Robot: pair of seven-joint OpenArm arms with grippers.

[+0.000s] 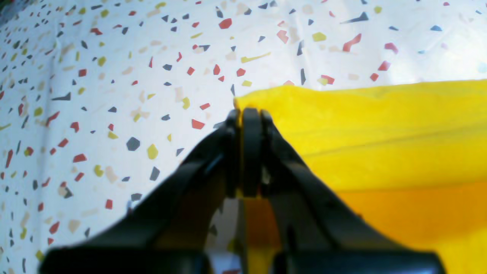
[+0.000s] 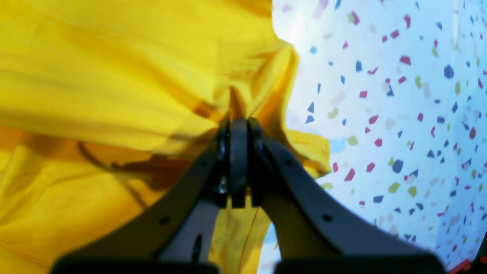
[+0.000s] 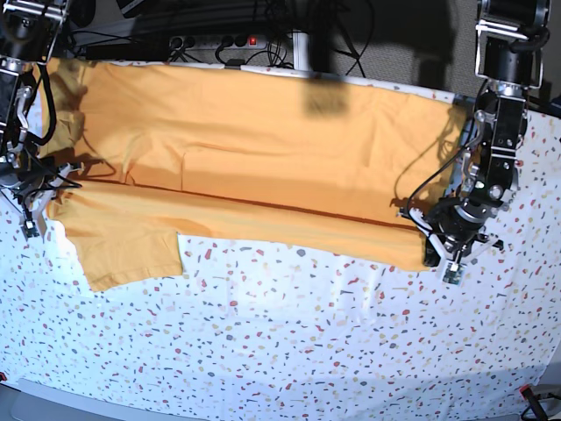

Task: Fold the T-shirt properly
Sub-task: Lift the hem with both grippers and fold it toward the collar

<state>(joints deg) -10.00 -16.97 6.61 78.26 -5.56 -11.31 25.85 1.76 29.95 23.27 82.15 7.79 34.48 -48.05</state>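
Note:
The orange-yellow T-shirt [image 3: 263, 149] lies across the far half of the table, with a long fold line running left to right and a sleeve hanging toward the front left. My left gripper [image 1: 247, 114] is shut on a corner of the shirt's edge [image 1: 380, 133]; in the base view it [image 3: 441, 256] is at the cloth's right front corner. My right gripper [image 2: 237, 125] is shut on bunched shirt cloth [image 2: 95, 76]; in the base view it [image 3: 35, 210] is at the shirt's left edge. Both hold the cloth raised above the table.
The white speckled tablecloth [image 3: 289, 333] covers the table, also shown in the left wrist view [image 1: 114, 95] and the right wrist view [image 2: 399, 114]. Cables and a power strip [image 3: 219, 39] lie behind the table's far edge. The table's front edge curves along the bottom.

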